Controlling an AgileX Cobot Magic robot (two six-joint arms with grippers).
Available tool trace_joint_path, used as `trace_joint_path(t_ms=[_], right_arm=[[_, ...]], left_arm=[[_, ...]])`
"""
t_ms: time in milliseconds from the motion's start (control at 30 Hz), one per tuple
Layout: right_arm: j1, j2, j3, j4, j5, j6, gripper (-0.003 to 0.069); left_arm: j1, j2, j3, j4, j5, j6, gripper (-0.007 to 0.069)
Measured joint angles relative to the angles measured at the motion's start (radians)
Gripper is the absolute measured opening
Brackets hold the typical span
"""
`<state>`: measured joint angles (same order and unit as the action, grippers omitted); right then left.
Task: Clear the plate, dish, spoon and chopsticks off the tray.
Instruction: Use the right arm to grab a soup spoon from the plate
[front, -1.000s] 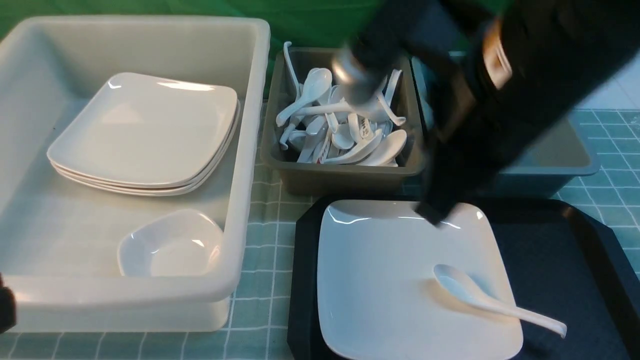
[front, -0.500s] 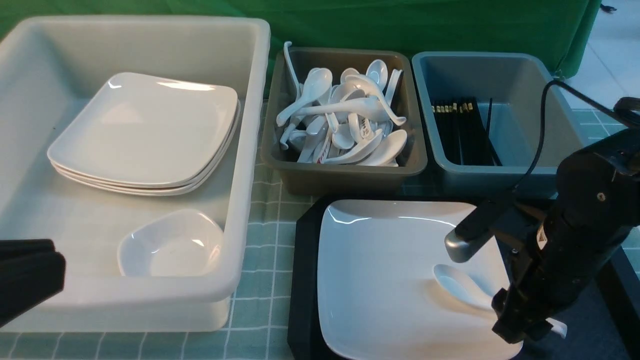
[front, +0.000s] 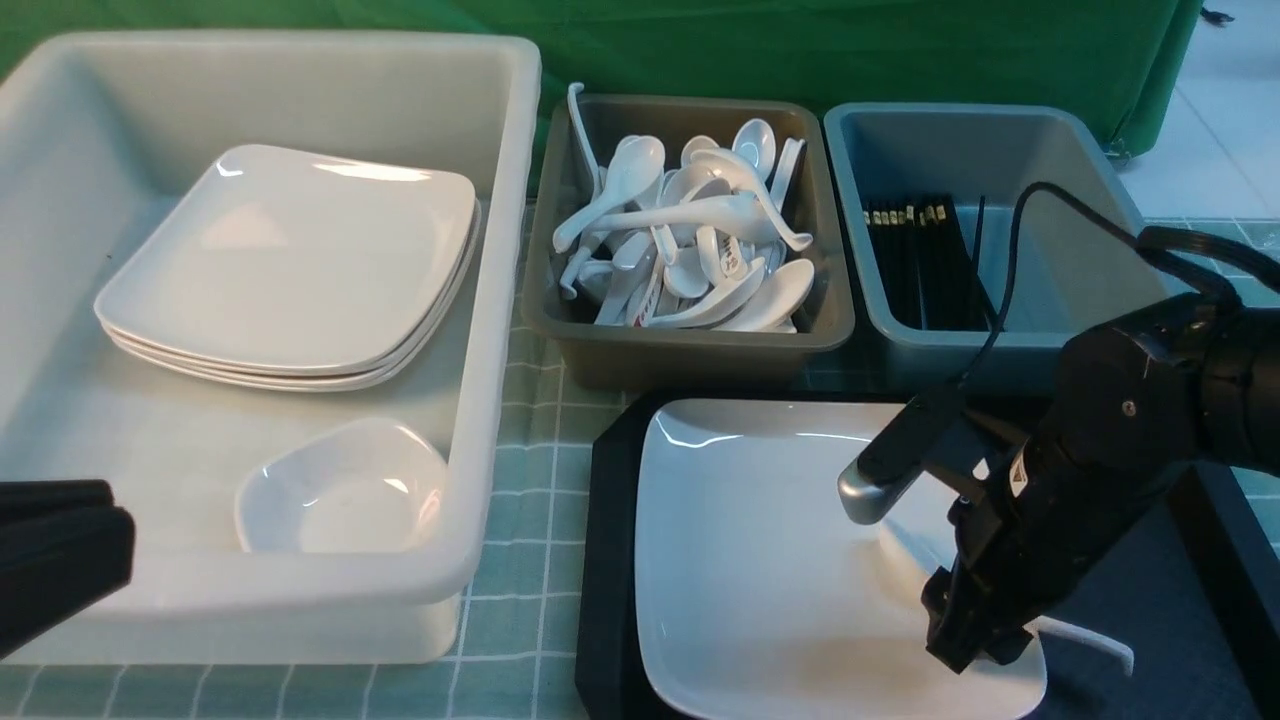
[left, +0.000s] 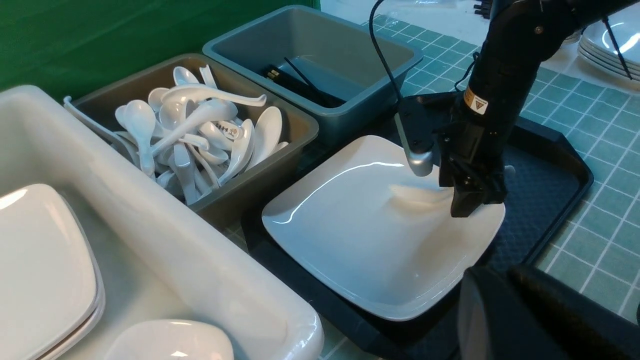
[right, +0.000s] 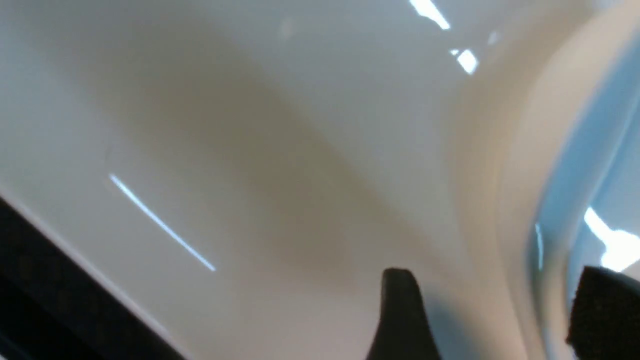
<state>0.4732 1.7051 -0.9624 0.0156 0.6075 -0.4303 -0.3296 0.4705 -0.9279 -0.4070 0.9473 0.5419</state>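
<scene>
1. A large black rectangular plastic tray (front: 603, 560) is set at 5 o'clock of the front view. Its near and right edges are cut off by the frame.
2. A large glossy white square plate (front: 760, 560) is laid flat on the tray's 9 o'clock side and has not yet been removed.
3. A plain glossy white soup spoon (front: 1098, 642) is lying toward the plate's 4 o'clock corner, with its handle tip past the rim. Its bowl is partly hidden behind the arm.
4. The right gripper (front: 975, 640) is pitched steeply down over the spoon. Its fingers (right: 400, 320) are parted and nothing is clamped. In the blurred close view the spoon appears to lie between them, a stance judged suited to straddling it.
5. The left gripper (front: 55, 570) is parked at 8 o'clock, clear of the work. It is only partly framed, so its jaw state cannot be told.
6. A small white shallow dish (front: 340, 490) is resting in the pale plastic tub (front: 500, 300) at 9 o'clock, beside stacked plates (front: 290, 260).
7. Thin black chopsticks (front: 925, 260) are gathered in the blue-grey bin (front: 1100, 200) at 1 o'clock. The brown-grey spoon bin (front: 690, 350) at 12 o'clock is judged to be the spoon's destination.
</scene>
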Motion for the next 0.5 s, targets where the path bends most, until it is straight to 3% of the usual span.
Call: trace_joint_path(t_ms=[167, 267, 433, 500], right_arm=[[0.0, 0.03, 0.001, 0.0, -0.013, -0.006, 0.0467], [0.0, 0.03, 0.001, 0.0, -0.016, -0.007, 0.0424], [0.0, 0.031, -0.002, 0.0, 0.004, -0.009, 0.0183], [0.0, 0.024, -0.023, 0.001, 0.077, 0.01, 0.017]], left_arm=[[0.0, 0.0, 0.0, 0.0, -0.001, 0.002, 0.0017], [0.0, 0.0, 0.0, 0.0, -0.002, 0.002, 0.0017], [0.0, 0.0, 0.0, -0.003, -0.003, 0.002, 0.0017], [0.0, 0.0, 0.0, -0.003, -0.004, 0.006, 0.0017]])
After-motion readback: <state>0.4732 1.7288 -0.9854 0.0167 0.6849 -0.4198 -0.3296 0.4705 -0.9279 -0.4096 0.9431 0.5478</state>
